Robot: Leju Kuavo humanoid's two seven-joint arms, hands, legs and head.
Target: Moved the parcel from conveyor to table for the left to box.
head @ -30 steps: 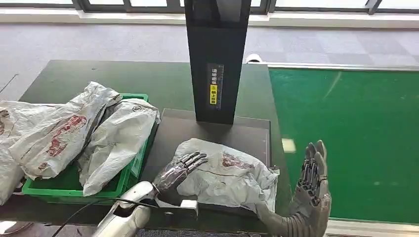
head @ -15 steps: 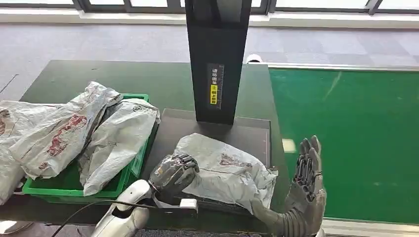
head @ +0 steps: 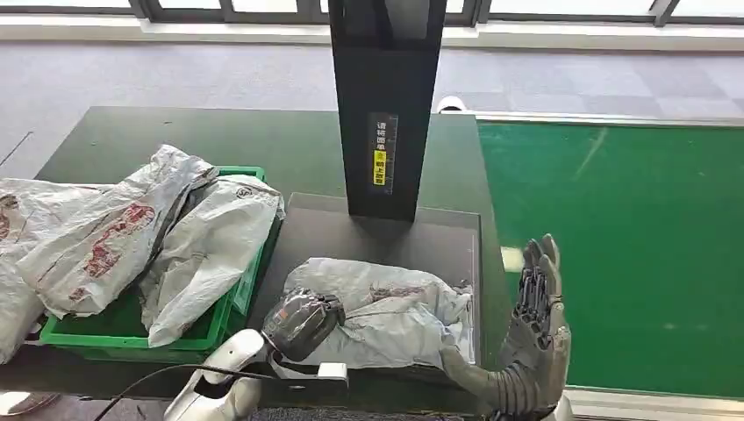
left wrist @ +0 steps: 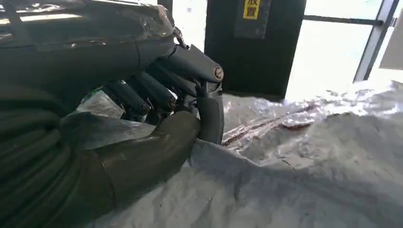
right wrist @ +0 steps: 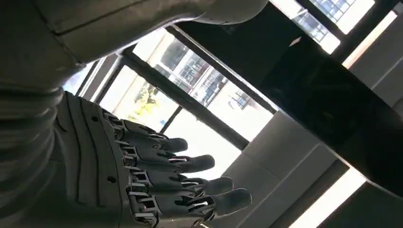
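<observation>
Parcel position: I see the parcel [head: 386, 311], a crumpled grey-white bag with red print, lying on the dark tray [head: 386, 237] in the lower middle of the head view, at the foot of the black scanner column [head: 383, 105].
Left hand: my left hand [head: 303, 323] sits on the parcel's left end with its fingers curled into the film; the left wrist view shows the fingers [left wrist: 190, 66] and thumb bunching the bag [left wrist: 285, 180] between them, so I read it as gripping the parcel.
Right hand: my right hand [head: 537, 307] stands upright just right of the parcel, fingers straight and apart, holding nothing, its thumb touching the bag's right end.
Parcel axis: its long axis runs left to right across the frame, the left end under my hand.
Surroundings: a green bin [head: 132, 329] at lower left, heaped with similar bags [head: 211, 250]; all stand on the dark green table [head: 263, 140]; the green conveyor [head: 632, 246] fills the right side.
Obstruction: the column stands close behind the parcel.
</observation>
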